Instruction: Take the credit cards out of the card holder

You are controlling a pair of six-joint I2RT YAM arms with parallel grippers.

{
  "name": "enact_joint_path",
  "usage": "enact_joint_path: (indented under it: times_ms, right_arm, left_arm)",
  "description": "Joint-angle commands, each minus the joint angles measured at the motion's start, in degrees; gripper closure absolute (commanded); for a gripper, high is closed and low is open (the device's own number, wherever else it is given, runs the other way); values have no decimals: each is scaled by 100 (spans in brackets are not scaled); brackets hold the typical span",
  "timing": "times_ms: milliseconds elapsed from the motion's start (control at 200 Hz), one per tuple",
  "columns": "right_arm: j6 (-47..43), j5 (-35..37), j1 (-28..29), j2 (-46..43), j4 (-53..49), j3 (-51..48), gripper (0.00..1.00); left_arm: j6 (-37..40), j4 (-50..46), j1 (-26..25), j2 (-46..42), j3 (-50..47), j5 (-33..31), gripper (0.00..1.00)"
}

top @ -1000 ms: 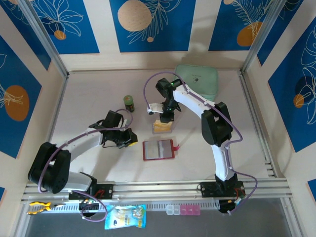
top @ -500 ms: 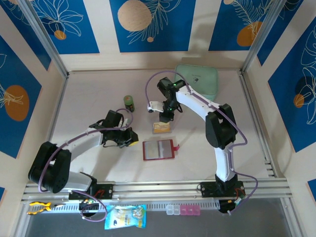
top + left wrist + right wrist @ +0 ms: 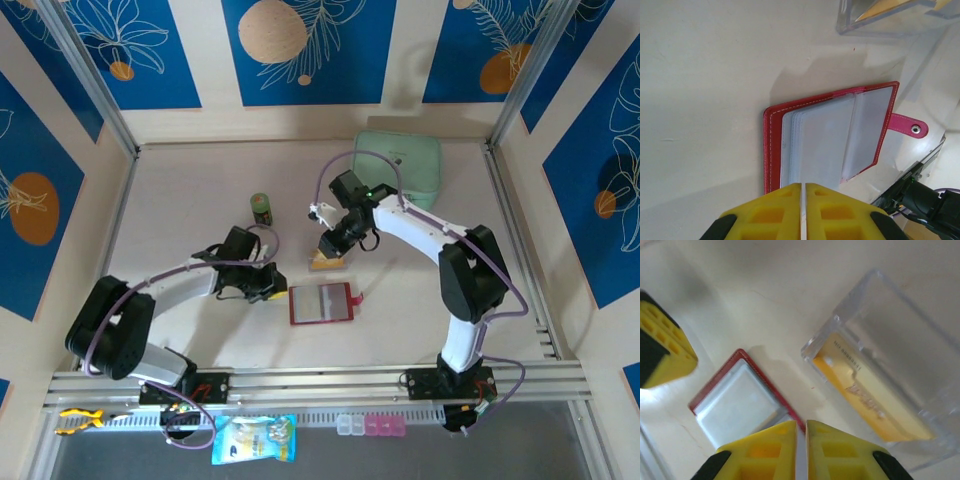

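Watch the left gripper (image 3: 268,287) first. It sits just off the left edge of the open red card holder (image 3: 321,303), which lies flat in the centre of the top view. Its fingers are pressed together with nothing between them. If you drive in like that, you will most likely shove the card holder across the tabletop (image 3: 190,180) or flip its floppy sleeves (image 3: 820,145) over instead of pinning it down. Closed fingers also cannot take a thin card by its edge, so you would need to spread them first. In the left wrist view the sleeves look grey and cloudy, and I cannot tell whether a card is inside, so check before you dig.

Up and to the right, the right gripper (image 3: 333,243) hangs over the clear plastic box (image 3: 328,262), where an orange card (image 3: 867,390) lies. Its fingers are slightly open, pinching nothing. The box looks light: a low swing could knock it, tip the card out, or slide it onto the card holder just below. The two grippers are near each other, so converging on the card holder risks a collision.
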Motion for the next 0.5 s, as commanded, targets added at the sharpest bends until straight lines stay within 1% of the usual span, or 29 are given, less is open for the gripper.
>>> enact_joint_path:
  times_ms: [0, 115, 205, 305, 385, 495]
  right_arm:
    - [1887, -424, 63, -502, 730, -471, 87]
    - [3057, -525, 115, -941, 1235, -1068, 89]
    - [3988, -834, 167, -1241, 1777, -1582, 89]
    - [4850, -1007, 296, -1368, 2007, -1922, 89]
    - [5234, -1069, 432, -1349, 1924, -1996, 89]
    - [5337, -894, 687, -1343, 1873, -2074, 89]
  left_arm:
    - [-56, 108, -102, 98, 39, 114, 91]
    - [-60, 128, -173, 153, 31, 86, 91]
    - [-68, 154, -216, 234, 31, 93, 91]
    - [-85, 186, -262, 329, 31, 101, 92]
    - [-94, 204, -302, 389, 22, 98, 93]
    - [-129, 253, -341, 430, -43, 92, 93]
